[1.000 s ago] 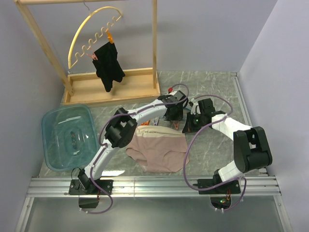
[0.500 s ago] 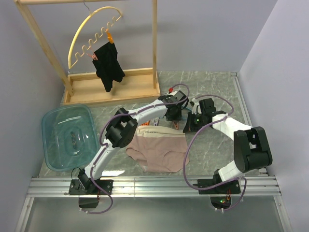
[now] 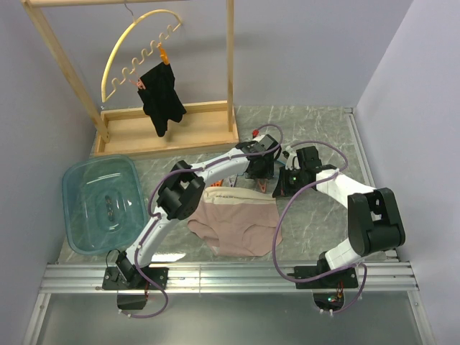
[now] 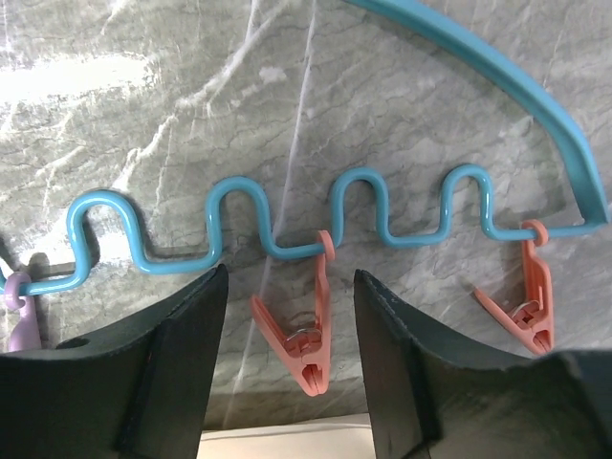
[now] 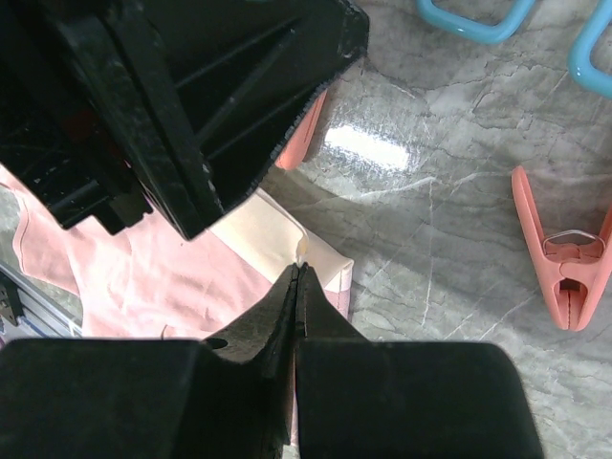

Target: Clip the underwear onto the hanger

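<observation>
The light-blue hanger point(image 4: 497, 69) lies flat on the marble table, wavy edge toward me. An orange-pink clip point(image 4: 311, 344) hangs from that edge, between the fingers of my open left gripper point(image 4: 292, 277) without touching either. A second clip point(image 4: 531, 306) sits to the right. The pink-beige underwear point(image 3: 237, 223) lies spread on the table in front of the arms, its cream waistband point(image 5: 277, 239) toward the hanger. My right gripper point(image 5: 298, 268) is shut on a raised fold of that waistband, just beside the left gripper point(image 3: 260, 172). In the top view the arms hide most of the hanger.
A wooden rack point(image 3: 172, 129) stands at the back left with a yellow arched hanger point(image 3: 136, 43) and a black garment point(image 3: 162, 100). A teal plastic tub point(image 3: 100, 205) sits at the left. A purple clip point(image 4: 19, 296) hangs on the hanger, left of the clip at my left gripper.
The left wrist has shifted only very slightly above the clip. The right arm and the underwear have stayed where they were.
</observation>
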Tool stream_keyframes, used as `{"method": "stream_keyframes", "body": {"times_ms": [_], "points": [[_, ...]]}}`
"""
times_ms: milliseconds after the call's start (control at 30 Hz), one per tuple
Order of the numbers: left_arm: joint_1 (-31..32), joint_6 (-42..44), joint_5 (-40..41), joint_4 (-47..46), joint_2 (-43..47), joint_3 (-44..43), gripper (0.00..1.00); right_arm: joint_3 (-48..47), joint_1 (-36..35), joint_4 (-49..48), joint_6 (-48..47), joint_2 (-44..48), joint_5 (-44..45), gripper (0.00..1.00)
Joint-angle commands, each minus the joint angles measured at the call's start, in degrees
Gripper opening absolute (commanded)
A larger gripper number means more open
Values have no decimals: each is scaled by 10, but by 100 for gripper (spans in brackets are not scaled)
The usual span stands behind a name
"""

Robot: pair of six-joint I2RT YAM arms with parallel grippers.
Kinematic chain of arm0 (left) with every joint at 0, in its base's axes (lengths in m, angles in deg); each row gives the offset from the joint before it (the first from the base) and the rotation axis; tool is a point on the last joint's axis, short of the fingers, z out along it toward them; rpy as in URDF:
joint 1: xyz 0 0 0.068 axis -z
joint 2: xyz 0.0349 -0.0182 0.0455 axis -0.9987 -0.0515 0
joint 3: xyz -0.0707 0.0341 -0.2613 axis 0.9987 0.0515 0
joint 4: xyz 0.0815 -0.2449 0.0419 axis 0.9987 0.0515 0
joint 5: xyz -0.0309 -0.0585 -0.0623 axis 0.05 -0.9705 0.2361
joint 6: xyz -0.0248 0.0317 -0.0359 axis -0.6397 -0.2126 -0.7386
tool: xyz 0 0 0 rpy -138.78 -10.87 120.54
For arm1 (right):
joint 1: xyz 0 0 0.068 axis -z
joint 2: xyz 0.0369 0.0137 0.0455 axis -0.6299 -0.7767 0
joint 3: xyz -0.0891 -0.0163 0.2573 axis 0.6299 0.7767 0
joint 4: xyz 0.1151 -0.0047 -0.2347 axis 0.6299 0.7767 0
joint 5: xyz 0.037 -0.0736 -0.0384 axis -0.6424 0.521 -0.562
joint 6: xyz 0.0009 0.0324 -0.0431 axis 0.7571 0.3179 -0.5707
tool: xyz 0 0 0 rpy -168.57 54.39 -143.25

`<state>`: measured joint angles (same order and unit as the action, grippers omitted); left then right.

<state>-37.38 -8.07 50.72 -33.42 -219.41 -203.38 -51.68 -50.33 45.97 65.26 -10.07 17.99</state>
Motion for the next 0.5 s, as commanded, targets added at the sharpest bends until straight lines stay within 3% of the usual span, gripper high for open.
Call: {"method": "stream_keyframes", "body": {"times_ms": [0, 467], "points": [[1, -7, -4, 11, 15, 14, 61, -15, 7, -5, -4, 0, -3, 0], [14, -19, 6, 18, 14, 41, 60, -18, 8, -6, -4, -7, -4, 0]]}}
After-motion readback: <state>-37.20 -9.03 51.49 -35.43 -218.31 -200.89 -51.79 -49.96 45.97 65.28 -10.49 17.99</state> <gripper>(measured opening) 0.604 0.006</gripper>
